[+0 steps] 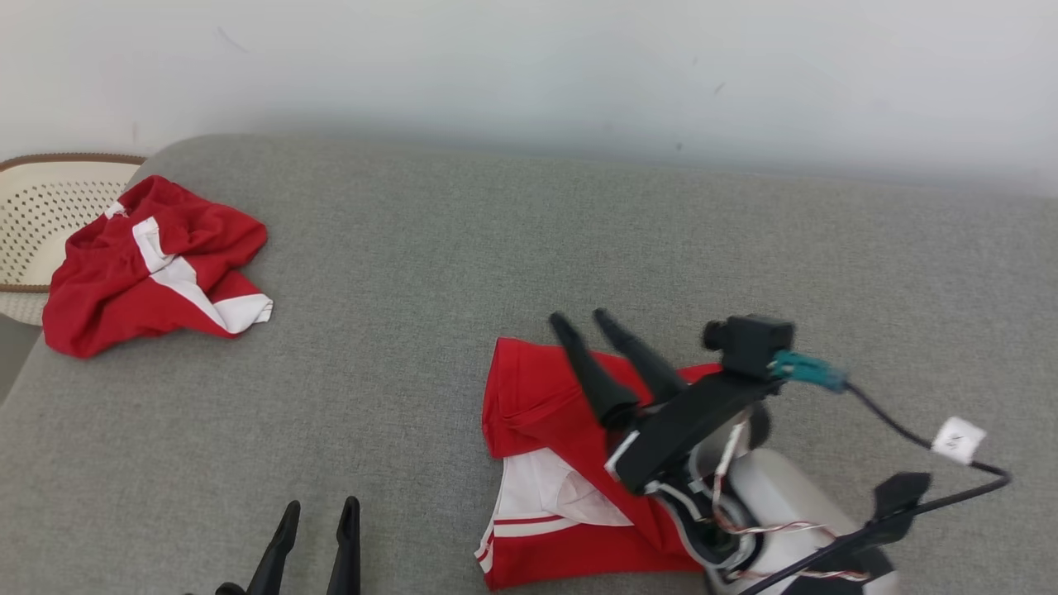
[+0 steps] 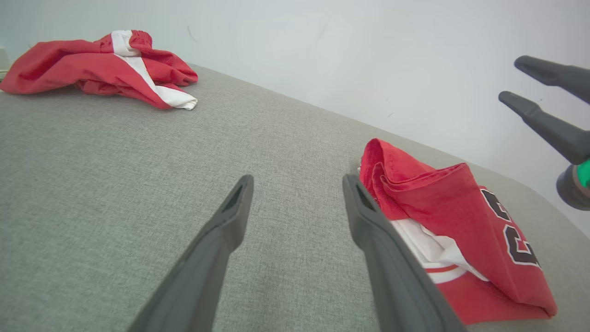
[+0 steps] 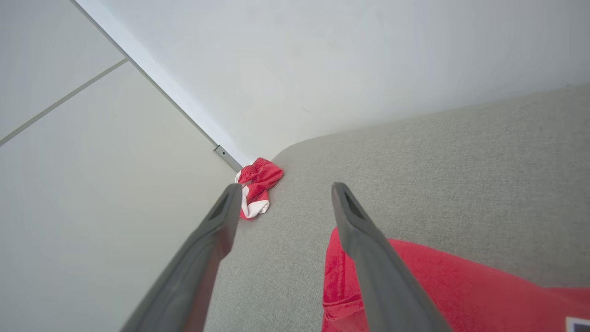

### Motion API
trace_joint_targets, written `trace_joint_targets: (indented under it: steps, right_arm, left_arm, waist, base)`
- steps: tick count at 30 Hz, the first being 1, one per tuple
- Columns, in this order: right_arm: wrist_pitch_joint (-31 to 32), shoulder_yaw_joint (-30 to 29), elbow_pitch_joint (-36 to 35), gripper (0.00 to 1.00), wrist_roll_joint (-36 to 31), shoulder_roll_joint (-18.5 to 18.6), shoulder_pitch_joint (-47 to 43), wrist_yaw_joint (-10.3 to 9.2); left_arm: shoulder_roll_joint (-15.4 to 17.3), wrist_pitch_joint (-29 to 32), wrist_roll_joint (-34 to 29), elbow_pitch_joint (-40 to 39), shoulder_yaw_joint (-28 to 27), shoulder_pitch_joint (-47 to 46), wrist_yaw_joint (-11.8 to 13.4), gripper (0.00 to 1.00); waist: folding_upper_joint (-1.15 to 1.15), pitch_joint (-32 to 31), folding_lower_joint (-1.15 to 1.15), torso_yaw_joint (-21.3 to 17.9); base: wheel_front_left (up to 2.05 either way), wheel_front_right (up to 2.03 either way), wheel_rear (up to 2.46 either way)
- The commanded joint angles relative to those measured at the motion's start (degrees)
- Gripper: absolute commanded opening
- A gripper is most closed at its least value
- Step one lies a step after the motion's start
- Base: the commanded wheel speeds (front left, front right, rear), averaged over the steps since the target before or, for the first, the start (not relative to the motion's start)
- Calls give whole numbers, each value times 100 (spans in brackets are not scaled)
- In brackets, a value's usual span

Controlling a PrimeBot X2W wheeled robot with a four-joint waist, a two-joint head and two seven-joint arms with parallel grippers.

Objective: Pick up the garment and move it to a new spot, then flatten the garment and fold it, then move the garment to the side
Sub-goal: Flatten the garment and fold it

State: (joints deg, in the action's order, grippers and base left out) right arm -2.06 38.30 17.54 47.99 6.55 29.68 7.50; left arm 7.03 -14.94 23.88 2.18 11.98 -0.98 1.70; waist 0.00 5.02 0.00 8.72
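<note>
A red garment (image 1: 537,397) with white trim lies folded on the grey cushioned surface (image 1: 529,248), at the near middle. The left wrist view shows black lettering on this garment (image 2: 442,207). My right gripper (image 1: 582,316) hovers well above its far part, open and holding nothing. In the right wrist view the fingers of that gripper (image 3: 286,188) are spread, with the red cloth (image 3: 438,276) below the right one. My left gripper (image 1: 322,504) is open and empty at the near edge, to the left of the garment; its wrist view shows this gripper (image 2: 298,180) over bare fabric.
A second red and white garment (image 1: 149,264) lies crumpled at the far left corner, next to a pale perforated basket (image 1: 41,215) beyond the edge. A white wall runs behind the surface. My right gripper (image 2: 512,79) appears at the right edge of the left wrist view.
</note>
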Motion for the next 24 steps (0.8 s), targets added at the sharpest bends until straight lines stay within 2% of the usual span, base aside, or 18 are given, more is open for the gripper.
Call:
trace_joint_targets:
  steps: [1, 8, 12, 15, 18, 19, 20, 21, 22, 24]
  right_arm:
    - [-63, -60, -38, 100, -97, 144, 8, -3]
    - [-248, -582, -28, 100, -365, 560, -174, -2]
    - [-319, -859, 74, 100, -854, 815, -319, -2]
    - [-345, -1042, 185, 100, -1170, 888, -438, -3]
    - [-334, -1157, 322, 99, -1304, 811, -559, -2]
    - [-344, -1158, 367, 63, -1393, 818, -567, -3]
    - [-369, -1163, 416, 42, -1426, 789, -579, -2]
    - [-379, -1181, 477, 3, -1413, 734, -610, -3]
    - [-375, -1170, 541, 0, -1411, 704, -631, -2]
    - [-408, -1137, 673, 0, -1443, 672, -617, -3]
  left_arm:
    - [42, -27, -29, -16, -30, 110, 31, 100]
    - [64, -27, -20, -77, -79, 181, 58, 100]
    - [58, -27, -7, -110, -90, 227, 82, 100]
    - [58, -27, 3, -123, -104, 233, 86, 100]
    - [58, -27, 14, -127, -114, 233, 90, 100]
    - [58, -27, 18, -128, -117, 230, 88, 100]
    - [57, -27, 21, -129, -119, 222, 87, 100]
    - [57, -27, 22, -130, -118, 213, 84, 100]
    - [56, -27, 24, -127, -118, 200, 79, 100]
    - [52, -27, 26, -120, -115, 175, 70, 100]
  waist:
    - [0, -35, 0, -34]
    - [0, -102, 0, -75]
    - [0, -114, 0, -88]
    - [0, -110, 0, -103]
    - [0, -97, 0, -117]
    - [0, -89, 0, -119]
    - [0, -79, 0, -122]
    - [0, -70, 0, -123]
    - [0, -61, 0, -121]
    - [0, -41, 0, -113]
  base:
    - [0, 0, 0]
    - [0, 0, 0]
    - [0, 0, 0]
    - [0, 0, 0]
    - [0, 0, 0]
    - [0, 0, 0]
    - [0, 0, 0]
    - [0, 0, 0]
    - [0, 0, 0]
    - [0, 0, 0]
